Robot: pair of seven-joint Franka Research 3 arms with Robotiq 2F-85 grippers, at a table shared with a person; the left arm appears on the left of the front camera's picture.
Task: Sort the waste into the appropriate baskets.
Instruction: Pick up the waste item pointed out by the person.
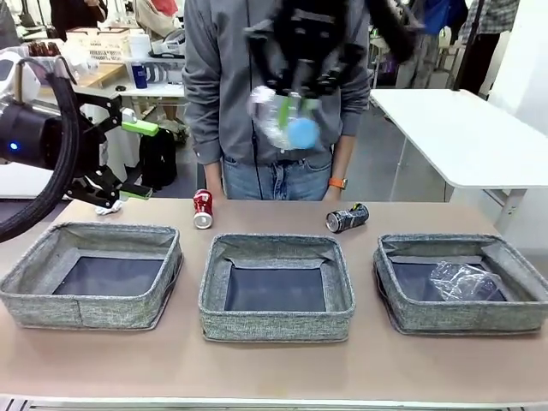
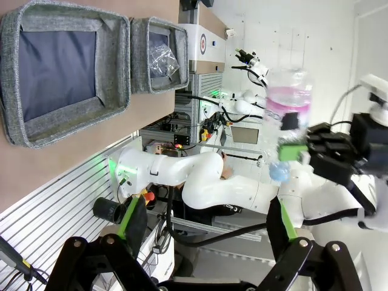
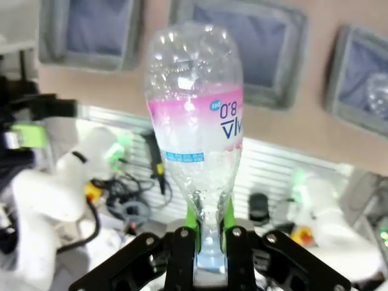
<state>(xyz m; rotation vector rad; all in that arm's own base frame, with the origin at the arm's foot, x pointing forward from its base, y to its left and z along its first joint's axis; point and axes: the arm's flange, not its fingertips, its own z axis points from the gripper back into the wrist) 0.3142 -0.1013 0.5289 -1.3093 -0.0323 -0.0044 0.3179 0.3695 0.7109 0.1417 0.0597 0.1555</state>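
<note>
Front view: the right gripper (image 1: 295, 92) is high over the far edge of the table (image 1: 257, 368), in front of the person (image 1: 214, 77) standing there, and it is motion-blurred. It is clamped on the pink-labelled bottle (image 1: 274, 120), whose blue cap faces the camera. The bottle hangs in the air, well above all three baskets and touching none.

Right wrist view: both green pads pinch the bottle at its neck. Its clear body points away from the wrist, and the pink band carries blue print.

Left wrist view: the same bottle is seen from the side, held by the other arm's black gripper.

The left gripper (image 1: 137, 161) is at the picture's left, over the far-left part of the table behind the left basket (image 1: 34, 274). Its jaws are spread wide, with nothing between the pads. The lower finger is well above the paper wad (image 1: 107, 206), which lies on the table; they do not touch.

The middle basket (image 1: 276, 324) sits centre, its dark bottom showing. The right basket (image 1: 402, 312) holds a crumpled clear plastic bag lying on its bottom.

The red can (image 1: 202, 208) lies on its side on the table, behind the gap between the left and middle baskets. The black-and-silver can (image 1: 347, 217) lies on its side behind the gap between the middle and right baskets, near the person.
</note>
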